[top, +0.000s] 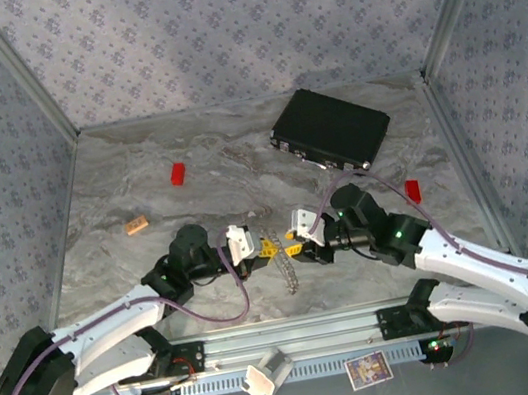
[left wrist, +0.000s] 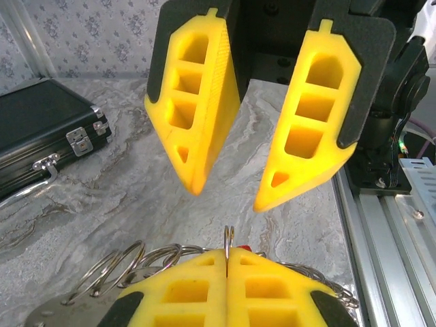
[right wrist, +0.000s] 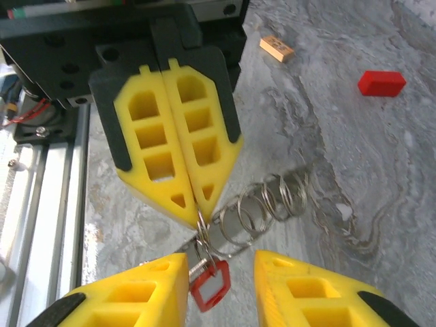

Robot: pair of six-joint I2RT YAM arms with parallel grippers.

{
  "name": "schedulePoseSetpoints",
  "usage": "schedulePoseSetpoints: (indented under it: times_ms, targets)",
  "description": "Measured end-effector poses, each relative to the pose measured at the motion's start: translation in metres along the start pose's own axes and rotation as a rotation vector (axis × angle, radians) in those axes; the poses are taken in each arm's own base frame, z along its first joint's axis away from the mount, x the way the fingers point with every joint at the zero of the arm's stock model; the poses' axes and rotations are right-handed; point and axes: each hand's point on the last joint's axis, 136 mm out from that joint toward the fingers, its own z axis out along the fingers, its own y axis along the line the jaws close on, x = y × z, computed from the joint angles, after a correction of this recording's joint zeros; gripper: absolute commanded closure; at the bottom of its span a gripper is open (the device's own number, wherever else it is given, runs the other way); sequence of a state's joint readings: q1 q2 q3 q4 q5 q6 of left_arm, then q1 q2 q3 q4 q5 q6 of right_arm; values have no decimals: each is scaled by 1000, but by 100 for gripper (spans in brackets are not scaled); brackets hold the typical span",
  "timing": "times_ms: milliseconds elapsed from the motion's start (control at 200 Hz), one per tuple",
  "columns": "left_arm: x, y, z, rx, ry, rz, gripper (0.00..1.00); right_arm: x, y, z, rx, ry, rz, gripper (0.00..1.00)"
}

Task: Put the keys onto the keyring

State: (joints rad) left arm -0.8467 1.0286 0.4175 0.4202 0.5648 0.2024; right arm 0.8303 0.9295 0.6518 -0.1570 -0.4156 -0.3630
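Note:
My left gripper [right wrist: 199, 204] is shut on one ring of the keyring [right wrist: 266, 203], a chain of silvery rings that trails onto the table [top: 287, 273]. In the left wrist view the pinched ring [left wrist: 229, 238] pokes up between the closed pads, and more rings [left wrist: 116, 266] spill out to the left. A red-headed key [right wrist: 211, 289] hangs from the rings just below that grip. My right gripper [right wrist: 219, 262] faces the left one, open, with nothing between its fingers. In the top view the two grippers [top: 264, 248] [top: 293, 243] meet tip to tip.
A large black case [top: 330, 129] lies at the back right. A red block [top: 178, 173] and a tan-orange block [top: 137, 224] sit at the left, another red block [top: 412, 190] at the right. The metal rail [top: 298, 339] runs along the near edge.

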Motion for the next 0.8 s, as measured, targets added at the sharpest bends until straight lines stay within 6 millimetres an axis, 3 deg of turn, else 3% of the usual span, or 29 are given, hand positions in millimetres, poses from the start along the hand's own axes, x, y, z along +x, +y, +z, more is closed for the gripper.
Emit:
schedulePoseSetpoints:
  times_ms: [490, 800]
  targets:
    - [-1, -3, 0, 17, -6, 1, 100, -2, 4, 13, -58, -20, 12, 82]
    - [-2, -4, 0, 21, -8, 2, 100, -2, 4, 11, -54, -24, 8, 74]
